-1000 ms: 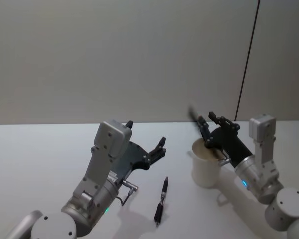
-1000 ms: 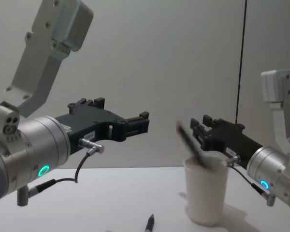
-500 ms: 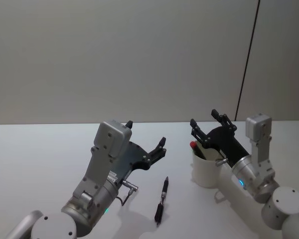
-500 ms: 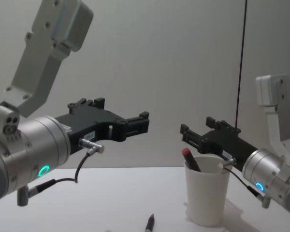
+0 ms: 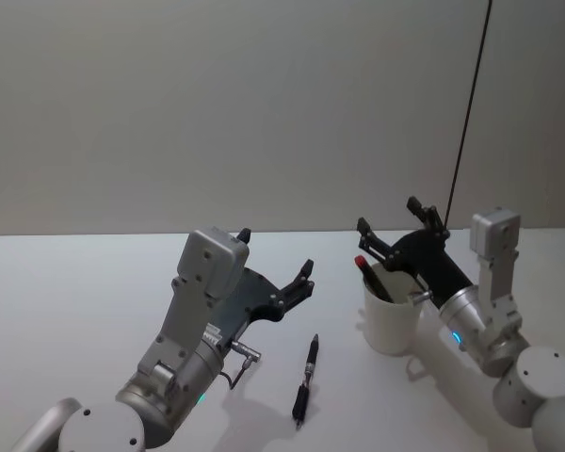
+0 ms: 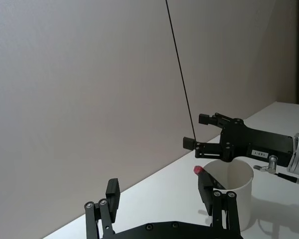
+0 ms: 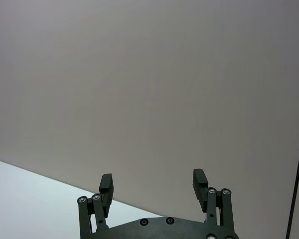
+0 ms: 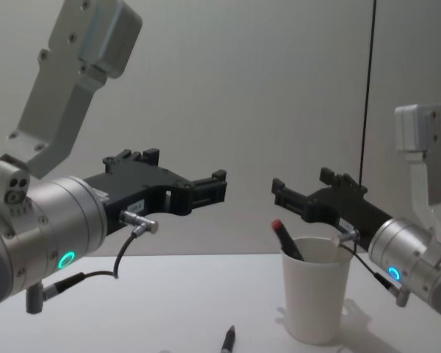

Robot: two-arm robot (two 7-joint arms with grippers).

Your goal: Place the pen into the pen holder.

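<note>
- Pen (image 5: pixel 369 279), red end up, leans inside the cup (image 5: pixel 388 325).
- Right gripper (image 5: pixel 388 215) hangs just over the rim, spread wide, empty.
- Left gripper (image 5: pixel 276 250) is wide and empty too, off to the cup's left.
- Second pen (image 5: pixel 304 379) lies on the bench (image 5: pixel 75 282), left of the cup.

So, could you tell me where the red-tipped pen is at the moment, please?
In the head view, the red-tipped pen stands leaning inside the white paper cup on the robot's right side of the table, beneath the open right end effector.
</note>
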